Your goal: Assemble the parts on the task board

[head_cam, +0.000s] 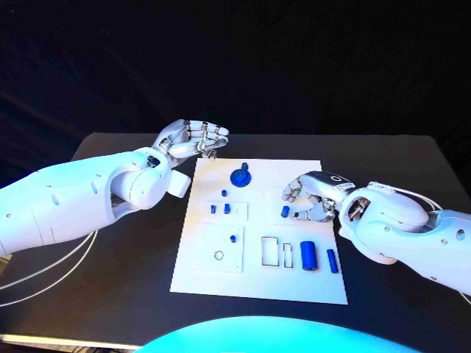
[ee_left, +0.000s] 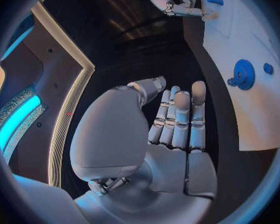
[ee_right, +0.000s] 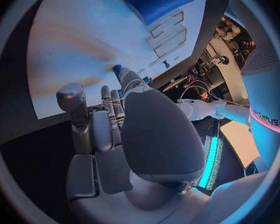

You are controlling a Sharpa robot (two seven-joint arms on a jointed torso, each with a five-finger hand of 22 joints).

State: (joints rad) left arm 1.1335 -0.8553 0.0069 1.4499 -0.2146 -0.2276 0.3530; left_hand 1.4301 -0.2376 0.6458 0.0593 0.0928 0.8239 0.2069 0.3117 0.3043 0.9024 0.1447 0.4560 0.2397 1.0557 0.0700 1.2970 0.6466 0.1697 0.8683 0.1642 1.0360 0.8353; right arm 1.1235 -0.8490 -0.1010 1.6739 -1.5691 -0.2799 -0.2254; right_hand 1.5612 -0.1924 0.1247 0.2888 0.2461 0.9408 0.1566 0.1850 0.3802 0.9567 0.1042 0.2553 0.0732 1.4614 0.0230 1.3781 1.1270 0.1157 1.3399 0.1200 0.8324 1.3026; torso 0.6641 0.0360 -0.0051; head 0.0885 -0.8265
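The white task board [head_cam: 259, 276] lies mid-table. A blue gear [head_cam: 241, 176] sits near its far edge, also seen from the left wrist [ee_left: 244, 74]. Small blue parts [head_cam: 224, 193] stand in the board's left blocks. A thick blue cylinder [head_cam: 309, 255] and a thin blue rod [head_cam: 332, 260] lie at its right. My right hand [head_cam: 310, 197] hovers low over the board's right side, its fingers and thumb apart beside a small blue part [head_cam: 285, 212], whose tip pokes out by the fingers [ee_right: 118, 70]. My left hand [head_cam: 193, 138] is raised off the board's far left corner, fingers curled, holding nothing [ee_left: 171, 129].
Two empty slots [head_cam: 269, 251] and a round hole [head_cam: 218, 255] are in the board's near half. Black table [head_cam: 108, 294] surrounds the board. White cables [head_cam: 45, 272] trail under my left arm.
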